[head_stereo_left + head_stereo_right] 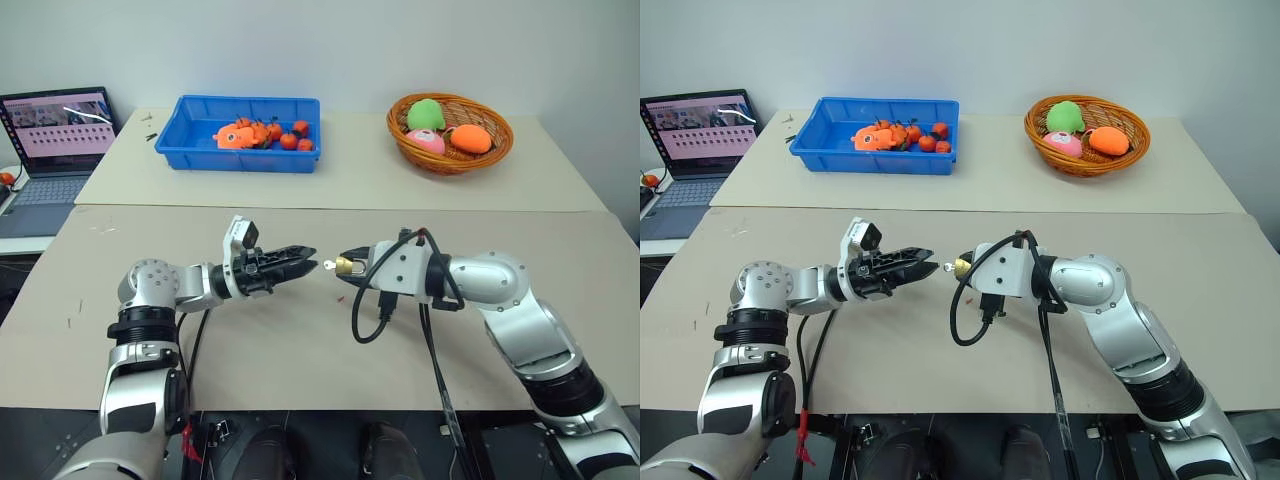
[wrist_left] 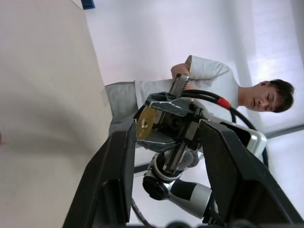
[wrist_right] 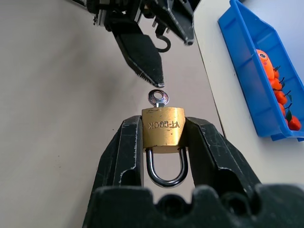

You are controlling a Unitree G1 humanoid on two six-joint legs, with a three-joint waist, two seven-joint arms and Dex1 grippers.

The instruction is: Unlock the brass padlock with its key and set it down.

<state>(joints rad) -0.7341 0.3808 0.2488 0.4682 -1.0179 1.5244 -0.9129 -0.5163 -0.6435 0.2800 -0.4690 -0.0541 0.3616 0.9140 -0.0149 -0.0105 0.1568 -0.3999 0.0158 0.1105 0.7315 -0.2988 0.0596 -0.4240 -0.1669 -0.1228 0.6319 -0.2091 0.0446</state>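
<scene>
Beige table [image 1: 300, 350] underneath, with a blue bin [image 1: 240, 150] of orange toys and a wicker basket [image 1: 450, 135] of plush fruit on the far table. Right gripper [image 3: 163, 137] held above the tabletop, clamped on the brass padlock [image 3: 163, 129], shackle toward the wrist. Left gripper [image 1: 312, 262] just beside it, fingers parted, holding nothing, tips close to the key [image 3: 157, 98]. Key seated in the padlock's keyhole, bow protruding.
</scene>
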